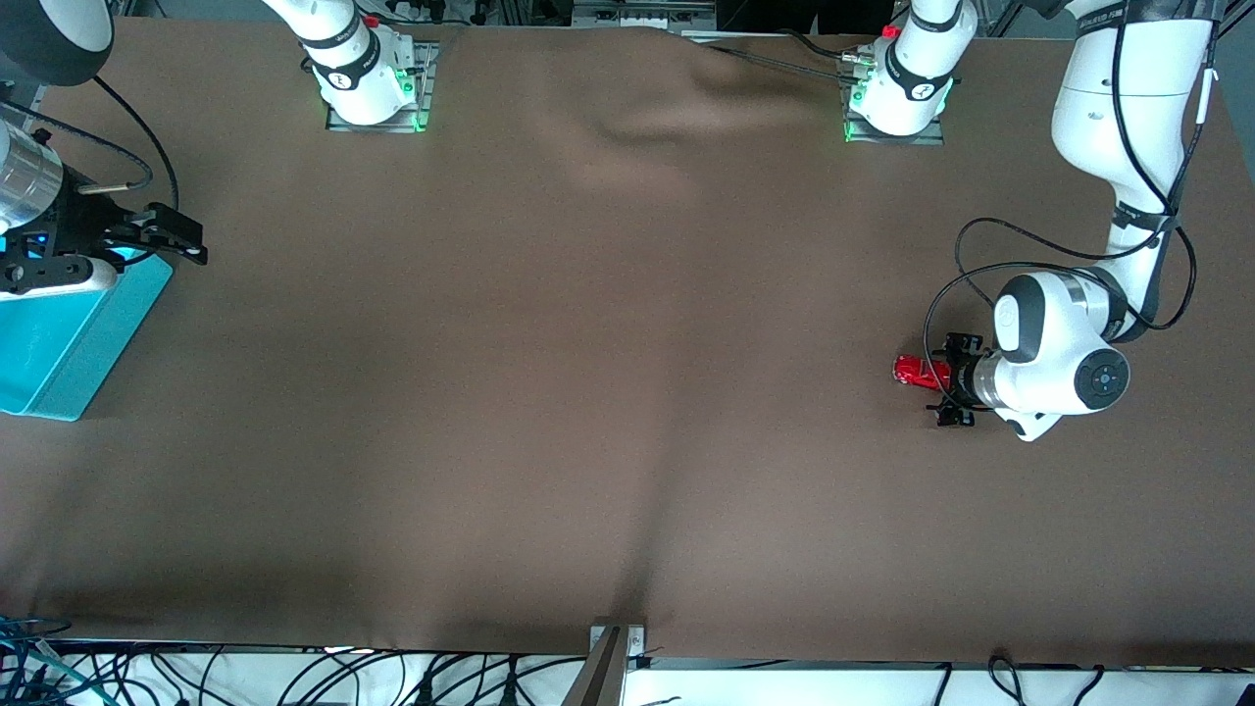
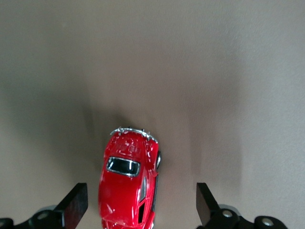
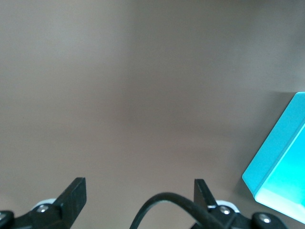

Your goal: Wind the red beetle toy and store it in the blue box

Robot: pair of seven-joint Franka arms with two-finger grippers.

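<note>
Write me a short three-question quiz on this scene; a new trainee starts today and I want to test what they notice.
1. True or false: the left hand has its fingers open on either side of the red beetle toy.
2. Where is the blue box? A) in the middle of the table B) at the right arm's end of the table C) beside the toy
3. Fill in: the right hand is open and holds ____.

Key
1. True: the fingers stand apart around the toy, not yet closed on it.
2. B, with the right hand by it.
3. Nothing.
</note>
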